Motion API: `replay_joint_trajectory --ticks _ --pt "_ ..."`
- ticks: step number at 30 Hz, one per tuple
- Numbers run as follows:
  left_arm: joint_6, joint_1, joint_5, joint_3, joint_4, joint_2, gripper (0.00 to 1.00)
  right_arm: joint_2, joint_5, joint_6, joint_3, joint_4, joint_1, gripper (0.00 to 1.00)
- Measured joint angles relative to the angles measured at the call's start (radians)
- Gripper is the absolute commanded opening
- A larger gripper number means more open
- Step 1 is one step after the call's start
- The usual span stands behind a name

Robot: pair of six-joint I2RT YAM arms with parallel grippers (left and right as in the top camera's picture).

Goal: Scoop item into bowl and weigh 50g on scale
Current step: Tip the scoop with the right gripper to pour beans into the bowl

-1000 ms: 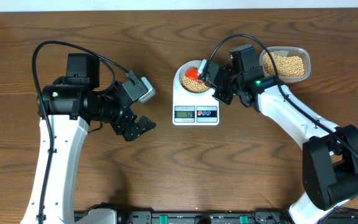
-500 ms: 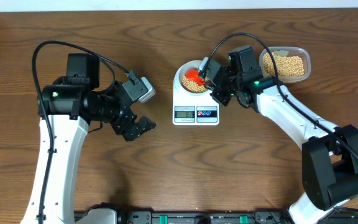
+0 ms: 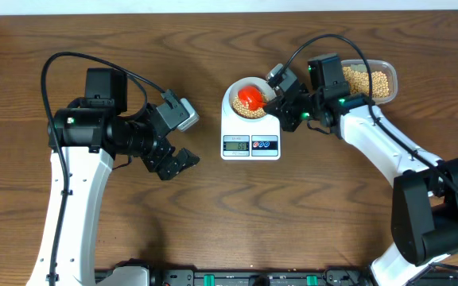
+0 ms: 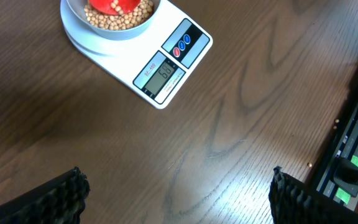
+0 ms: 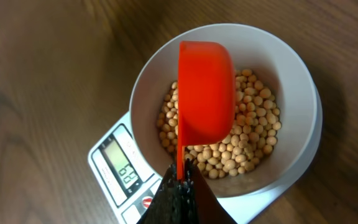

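Jaws of the right gripper (image 3: 275, 96) are pressed tight on the thin handle of a red scoop (image 3: 250, 96), while those of the left gripper (image 3: 175, 163) are spread wide and hold nothing. From overhead, the scoop hangs over the bowl (image 3: 230, 99) with its cup to the left and its handle running right toward the right gripper. Only its rounded back shows. The bowl sits on the far end of the scale (image 3: 250, 132) and holds a layer of beans (image 3: 249, 111). The scale's long axis runs from the far side of the table (image 3: 213, 222) to the near side, with its display (image 3: 235, 144) and 3 buttons (image 3: 264, 144) at the near end. A clear tub (image 3: 388, 79) with more beans stands behind the right arm. The left gripper is well apart from the scale, to its left.

In the left wrist view, 2 ribbed fingers (image 4: 64, 196) stand at the bottom corners with bare wood between them. The scale lies on a slant, display end toward the lower right, and the bowl is cut by the top edge.

In the right wrist view, the closed fingertips meet on the handle. The scoop rises straight from them over the beans, turned on its side, mouth to the left.
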Motion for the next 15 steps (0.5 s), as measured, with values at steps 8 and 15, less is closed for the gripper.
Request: replay_joint_trajectory --ticks 8,15 --pt "0.0 0.0 0.0 0.0 0.0 0.0 0.95 0.0 -0.082 0.086 0.0 0.005 -0.047 0.01" --pt "0.0 0.0 0.0 0.0 0.0 0.0 0.95 0.0 -0.119 0.114 0.0 0.055 -0.084 0.01"
